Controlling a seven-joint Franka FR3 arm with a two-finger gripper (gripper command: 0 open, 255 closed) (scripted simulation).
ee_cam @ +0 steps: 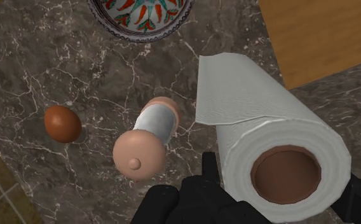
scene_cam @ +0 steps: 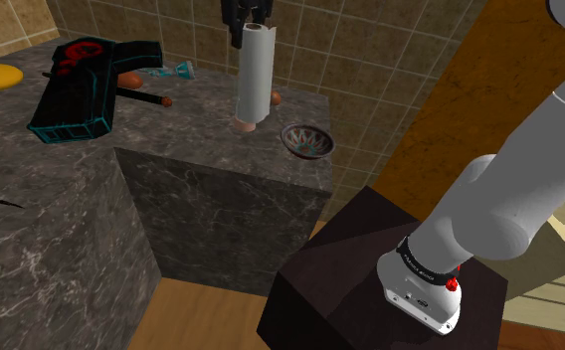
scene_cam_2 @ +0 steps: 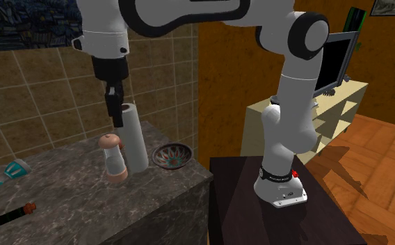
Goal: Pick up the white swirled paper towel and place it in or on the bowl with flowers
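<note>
While the black gripper (ee_cam: 286, 178) sits clamped on the top of the white paper towel roll (ee_cam: 262, 108), one finger pressing each side, the roll hangs upright beneath it over the dark marbled counter (ee_cam: 58, 70). Whether its foot has cleared the stone, I cannot tell.

Right beside the roll stands a shaker (ee_cam: 149, 137) with pinkish ends and a pale middle, so close it may be touching at the base. A little further out lies a brown egg (ee_cam: 62, 123). Beyond those sits the bowl (ee_cam: 141, 35), painted inside with red and teal flowers, apart from the roll and close to the counter's corner. At the far end of the counter lies a black and teal gun-shaped thing (scene_cam: 87, 85), well out of play.

Now the dangers. A sideways move made too low would likely clip the shaker and topple it, perhaps sending the egg rolling. The soft roll is pinched only near its top, so a sharp swing could let it slip or tilt. The outer sheet has a loose edge that might catch and unwind. And the bowl looks shallow beside so tall a roll: set down upright or off-centre, the roll could tip out, and with the edge that near, it could go off the counter.
</note>
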